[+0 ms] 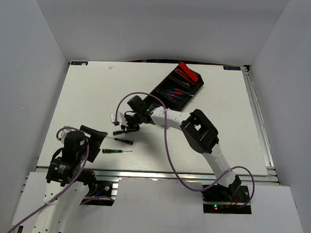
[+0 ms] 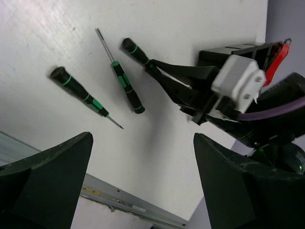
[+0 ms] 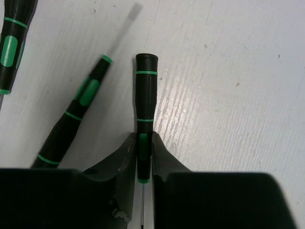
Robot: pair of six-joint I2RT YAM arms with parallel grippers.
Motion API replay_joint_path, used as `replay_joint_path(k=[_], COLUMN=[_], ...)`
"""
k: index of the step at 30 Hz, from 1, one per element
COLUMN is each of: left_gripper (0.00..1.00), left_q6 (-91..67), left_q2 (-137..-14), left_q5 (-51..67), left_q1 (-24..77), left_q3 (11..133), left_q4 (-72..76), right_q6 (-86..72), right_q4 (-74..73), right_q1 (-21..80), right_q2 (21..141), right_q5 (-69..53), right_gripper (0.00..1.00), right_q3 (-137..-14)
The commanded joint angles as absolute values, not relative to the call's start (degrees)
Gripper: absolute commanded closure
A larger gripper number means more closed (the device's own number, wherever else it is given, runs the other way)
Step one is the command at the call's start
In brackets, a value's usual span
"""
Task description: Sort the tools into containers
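My right gripper (image 1: 123, 129) (image 3: 145, 149) is shut on a black-green precision screwdriver (image 3: 146, 90), gripping the shaft end of its handle, at or just above the table. The left wrist view shows this screwdriver (image 2: 135, 51) too. Two more black-green screwdrivers (image 1: 124, 141) (image 1: 116, 151) lie beside it on the table; they also show in the left wrist view (image 2: 125, 84) (image 2: 81, 93). The long black tray (image 1: 162, 81) lies at the back, holding red-handled tools (image 1: 187, 72) and blue-red screwdrivers (image 1: 175, 91). My left gripper (image 1: 95, 141) (image 2: 143, 183) is open and empty, near the front left.
White walls close in the table on three sides. A metal rail (image 1: 153, 174) runs along the near edge. A purple cable (image 1: 167, 148) loops over the right arm above the table. My right arm (image 1: 198, 131) stretches across the middle.
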State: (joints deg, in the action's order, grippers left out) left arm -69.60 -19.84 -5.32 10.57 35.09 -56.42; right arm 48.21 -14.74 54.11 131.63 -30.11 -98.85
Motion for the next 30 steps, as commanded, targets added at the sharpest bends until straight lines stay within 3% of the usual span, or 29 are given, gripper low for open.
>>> replay_joint_path(k=[1, 4, 9, 14, 17, 23, 30], left_gripper=[0.02, 0.02, 0.04, 0.23, 0.27, 0.29, 0.29], left_q6=[-80.06, -83.4, -88.14, -89.74, -89.56, -87.81, -86.57], left_q2=[-18.55, -19.16, -23.28, -31.35, -36.28, -42.36, -47.8], left_q5=[-4.4, -3.96, -2.82, -0.09, 3.16, 4.04, 5.1], left_q1=[10.55, 10.55, 10.55, 10.55, 10.55, 10.55, 10.55], left_q3=[32.61, 31.55, 30.5, 28.57, 27.78, 27.68, 27.07], left_q4=[-58.45, -58.36, -57.75, -54.85, -52.22, -48.26, -45.36], right_q6=[47.11, 45.27, 40.17, 30.86, 25.78, 19.25, 18.02], right_q4=[-14.24, -14.24, -13.8, -13.1, -11.34, -7.65, -3.61], right_q1=[54.23, 54.05, 53.0, 50.89, 49.31, 44.65, 38.85], right_q2=[132.37, 131.57, 128.41, 120.09, 113.41, 101.8, 98.96], right_q5=[-28.56, -29.0, -31.02, -36.2, -36.3, -24.98, -10.04], right_gripper=[0.86, 1.0, 1.0, 1.0, 1.0, 1.0, 1.0], right_q3=[-99.32, -100.02, -103.0, -103.36, -99.33, -86.76, -78.05])
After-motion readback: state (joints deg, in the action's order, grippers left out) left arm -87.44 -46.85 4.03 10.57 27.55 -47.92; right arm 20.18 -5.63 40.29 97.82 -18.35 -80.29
